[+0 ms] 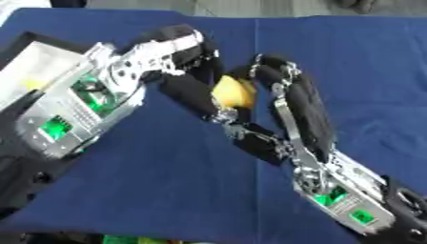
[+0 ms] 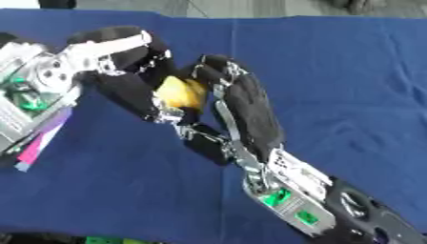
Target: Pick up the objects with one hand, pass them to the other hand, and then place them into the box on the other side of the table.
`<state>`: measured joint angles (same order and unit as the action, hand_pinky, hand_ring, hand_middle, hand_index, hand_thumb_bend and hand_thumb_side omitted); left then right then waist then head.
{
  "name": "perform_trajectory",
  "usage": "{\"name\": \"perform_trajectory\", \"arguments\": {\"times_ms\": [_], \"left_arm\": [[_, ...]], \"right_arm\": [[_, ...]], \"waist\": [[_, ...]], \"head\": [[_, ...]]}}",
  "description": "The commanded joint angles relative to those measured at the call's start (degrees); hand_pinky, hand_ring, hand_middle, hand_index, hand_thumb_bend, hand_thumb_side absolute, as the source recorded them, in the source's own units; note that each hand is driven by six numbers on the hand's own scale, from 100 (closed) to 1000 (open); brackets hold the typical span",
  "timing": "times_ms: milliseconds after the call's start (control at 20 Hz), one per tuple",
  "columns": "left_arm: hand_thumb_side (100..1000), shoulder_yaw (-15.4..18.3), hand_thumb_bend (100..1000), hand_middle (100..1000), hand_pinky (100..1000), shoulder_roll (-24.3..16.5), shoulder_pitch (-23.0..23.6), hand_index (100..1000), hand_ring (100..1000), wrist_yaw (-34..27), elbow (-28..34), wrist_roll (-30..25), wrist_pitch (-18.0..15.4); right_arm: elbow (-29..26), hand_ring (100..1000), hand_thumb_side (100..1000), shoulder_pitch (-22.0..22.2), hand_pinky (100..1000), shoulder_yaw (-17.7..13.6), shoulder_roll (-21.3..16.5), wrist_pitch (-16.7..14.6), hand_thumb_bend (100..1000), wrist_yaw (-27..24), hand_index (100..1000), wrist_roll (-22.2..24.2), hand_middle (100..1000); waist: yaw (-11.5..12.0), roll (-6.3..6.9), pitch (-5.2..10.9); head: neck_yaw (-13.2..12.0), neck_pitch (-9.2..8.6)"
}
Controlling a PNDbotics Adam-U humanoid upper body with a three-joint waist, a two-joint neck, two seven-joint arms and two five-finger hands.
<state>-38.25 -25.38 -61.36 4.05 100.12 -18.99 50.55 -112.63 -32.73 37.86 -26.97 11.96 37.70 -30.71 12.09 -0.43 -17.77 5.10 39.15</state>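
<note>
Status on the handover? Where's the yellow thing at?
Pickup looks done: the yellow object is off the blue table, between the left hand and right hand, both curled around it. Handover is under way. Release and placing in a box remain.

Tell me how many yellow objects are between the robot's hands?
1: a yellow object sits between the left hand and the right hand, above the blue table. Others may be hidden behind the hands.

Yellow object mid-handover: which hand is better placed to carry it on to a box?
Probably the right hand: its fingers curl over the yellow object, which the left hand also touches. Who grips it is unclear; a box shows only at left.
</note>
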Motion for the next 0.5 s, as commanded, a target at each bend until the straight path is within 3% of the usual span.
{"name": "perform_trajectory", "arguments": {"times_ms": [50, 200, 300, 450, 500], "left_arm": [[100, 0.9, 500, 299, 634, -1.8, -0.2, 345, 433, 1.1, -1.7, 0.1, 1.4], [100, 1.1, 495, 296, 632, -2.0, 0.0, 341, 429, 1.3, -1.4, 0.7, 1.4], [100, 1.2, 490, 290, 629, -2.2, 0.1, 333, 424, 1.6, -1.1, 1.1, 1.4], [100, 1.4, 491, 288, 627, -2.5, 0.2, 331, 422, 2.3, -0.6, 1.7, 1.4], [100, 1.5, 493, 281, 625, -2.7, 0.4, 323, 415, 2.6, -0.7, 1.9, 1.4]], "right_arm": [[-2.0, 639, 100, -0.6, 753, -0.3, -0.6, -0.7, 338, 1.5, 739, -0.1, 561], [-2.0, 707, 190, -0.6, 782, -0.4, -0.6, -0.8, 334, 3.3, 803, 0.5, 627], [-2.0, 749, 305, -0.5, 802, -0.5, -0.6, -0.7, 289, 4.3, 846, 0.5, 679], [-2.0, 756, 328, -0.4, 804, -0.5, -0.6, -0.6, 282, 5.2, 853, 0.3, 686], [-2.0, 774, 407, -0.4, 813, -0.5, -0.6, -0.7, 266, 5.4, 870, 0.2, 710]], "waist": [[-0.1, 0.14, 1.00], [-0.1, 0.14, 0.99], [-0.1, 0.14, 1.00], [0.0, 0.12, 1.01], [0.0, 0.13, 1.02]], "head": [[-0.1, -0.51], [-0.2, -0.64], [-0.2, -0.71], [-0.2, -0.74], [-0.2, -0.77]]}}
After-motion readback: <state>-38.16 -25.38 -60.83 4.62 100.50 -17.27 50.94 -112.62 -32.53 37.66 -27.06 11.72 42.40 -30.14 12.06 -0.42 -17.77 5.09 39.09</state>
